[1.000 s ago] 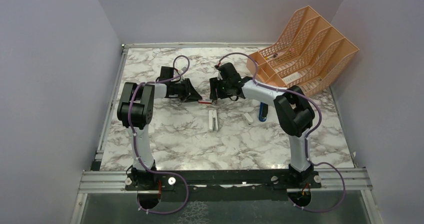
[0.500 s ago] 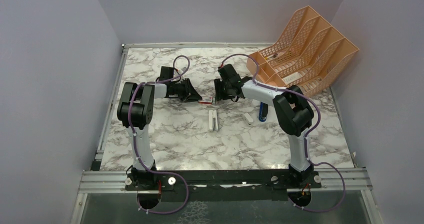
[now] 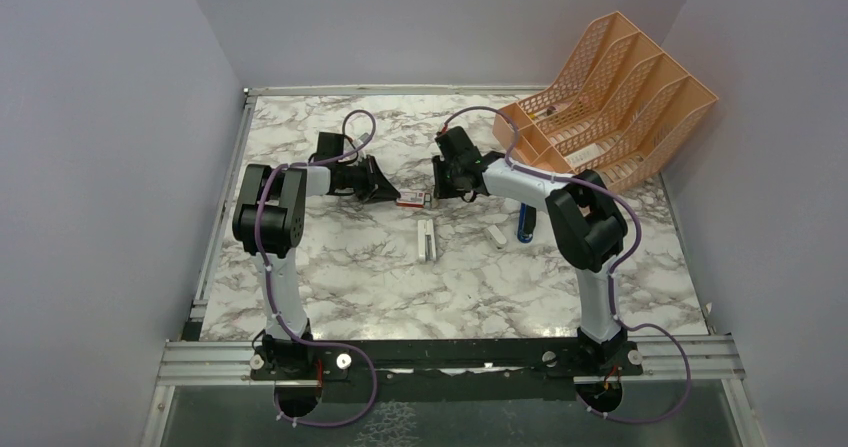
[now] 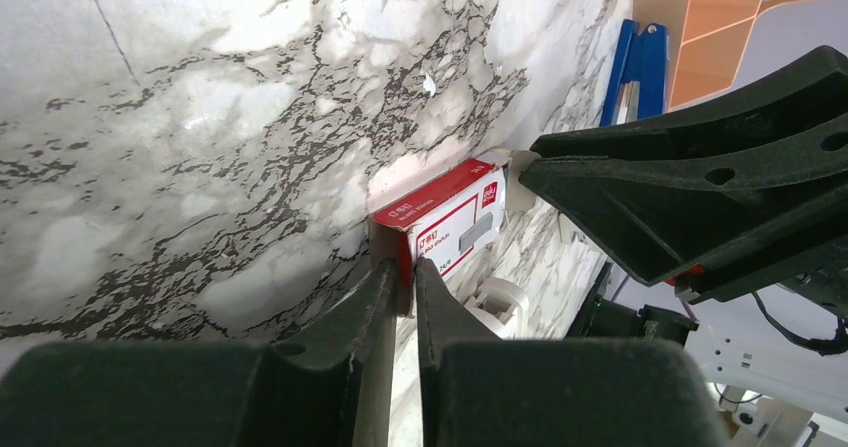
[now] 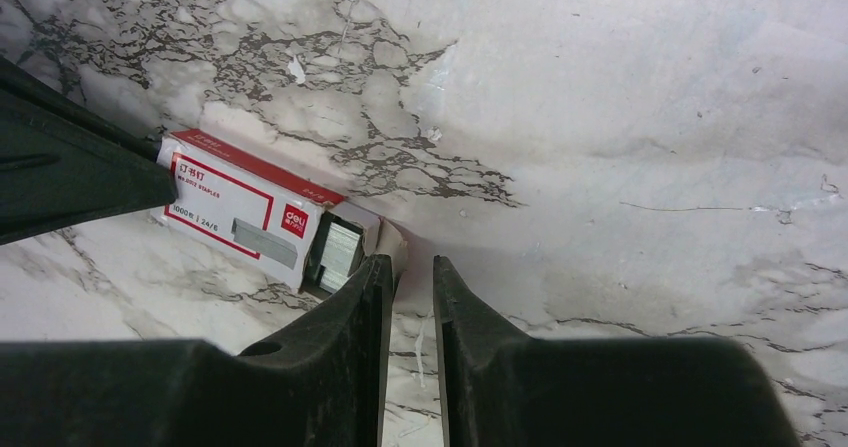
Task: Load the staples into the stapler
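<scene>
- The top external view is taken from above and behind the arms, looking down and forward over the whole marble table (image 3: 340, 267). Arm bases are seen at the bottom edge, so it's the wide, far-off one.
- The left wrist view is shot from just behind the left gripper (image 4: 402, 272), super close to the tabletop and tilted, aimed toward the right arm's side.
- The right wrist view is taken from just behind the right gripper (image 5: 410, 262), pointed down at the marble, also very close.
- The red-and-white box (image 3: 411, 201) is shared by all three views and is seen from opposite ends by the two wrist cams.
</scene>
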`<state>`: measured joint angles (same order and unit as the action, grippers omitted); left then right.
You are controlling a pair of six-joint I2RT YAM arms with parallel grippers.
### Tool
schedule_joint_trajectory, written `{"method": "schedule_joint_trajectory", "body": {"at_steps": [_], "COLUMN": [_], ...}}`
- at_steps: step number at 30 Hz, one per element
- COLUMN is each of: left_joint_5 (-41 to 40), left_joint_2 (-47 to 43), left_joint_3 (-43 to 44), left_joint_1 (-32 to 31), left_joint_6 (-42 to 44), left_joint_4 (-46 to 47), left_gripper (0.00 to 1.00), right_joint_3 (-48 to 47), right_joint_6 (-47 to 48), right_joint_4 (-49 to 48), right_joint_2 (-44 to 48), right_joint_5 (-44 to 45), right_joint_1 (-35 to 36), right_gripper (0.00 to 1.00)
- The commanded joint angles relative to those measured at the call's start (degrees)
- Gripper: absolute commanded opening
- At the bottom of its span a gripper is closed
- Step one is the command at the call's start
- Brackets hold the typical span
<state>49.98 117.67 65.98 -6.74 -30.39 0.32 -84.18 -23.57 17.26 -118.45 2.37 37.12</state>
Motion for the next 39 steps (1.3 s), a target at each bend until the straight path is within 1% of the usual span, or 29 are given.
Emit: {"method": "schedule_joint_trajectory", "body": {"at_steps": [1,7,9,11,12,14,15,22,28,34,35,36,37,39], "left_joint_5": [1.6,2.7,2.8,3.0,3.0,3.0,3.0,1.1,0.1,-3.4,-4.6,-5.8,-7.3,-9.9], "left_joint_2": [-1.2,-1.0,-0.8,-0.9,-0.9,-1.2,-1.2,-1.1,-1.2,-2.2,-2.6,-3.0,-3.6,-4.9], "left_joint_3": [-0.5,-0.6,-0.6,-0.7,-0.8,-0.8,-0.7,0.2,0.4,0.6,1.0,1.4,1.7,2.4], "left_joint_1": [0.2,0.3,0.3,0.2,0.2,0.2,0.2,0.4,0.9,1.0,1.0,1.0,1.0,1.0], "left_joint_6": [0.1,0.0,0.0,0.0,0.1,0.3,0.5,3.3,2.7,3.3,3.5,3.9,4.1,4.7], "left_joint_4": [0.9,1.6,1.7,2.0,2.1,2.1,2.1,-0.2,-0.2,-4.1,-5.2,-6.5,-7.7,-10.0], "left_gripper": [0.12,0.12,0.13,0.13,0.11,0.05,0.00,0.00,0.00,0.00,0.03,0.12,0.22,0.34], "right_joint_3": [-1.3,-0.8,-0.7,-0.6,-0.6,-0.5,-0.5,2.4,6.4,10.3,10.4,10.5,10.6,10.5], "right_joint_6": [-1.1,-1.6,-1.6,-1.4,-1.3,-1.2,-1.2,0.0,3.1,2.5,2.3,2.3,2.3,2.0], "right_joint_4": [-0.1,-0.2,-0.2,-0.2,-0.2,0.0,0.1,-0.2,-1.2,-1.5,-1.1,-0.8,-0.6,-0.1], "right_joint_2": [-1.7,-1.3,-1.1,-0.9,-0.8,-0.7,-0.6,2.1,4.5,7.2,8.1,8.8,9.5,10.8], "right_joint_5": [-1.9,-3.9,-3.9,-3.9,-3.8,-3.4,-2.9,-0.7,-1.9,-0.9,0.3,0.6,0.8,1.3], "right_joint_1": [0.1,0.1,0.1,0.0,0.0,-0.1,-0.2,-3.0,-6.1,-8.1,-8.2,-8.2,-8.2,-8.2], "right_gripper": [0.26,0.25,0.22,0.17,0.12,0.02,0.01,0.01,0.01,0.02,0.03,0.08,0.15,0.27]}}
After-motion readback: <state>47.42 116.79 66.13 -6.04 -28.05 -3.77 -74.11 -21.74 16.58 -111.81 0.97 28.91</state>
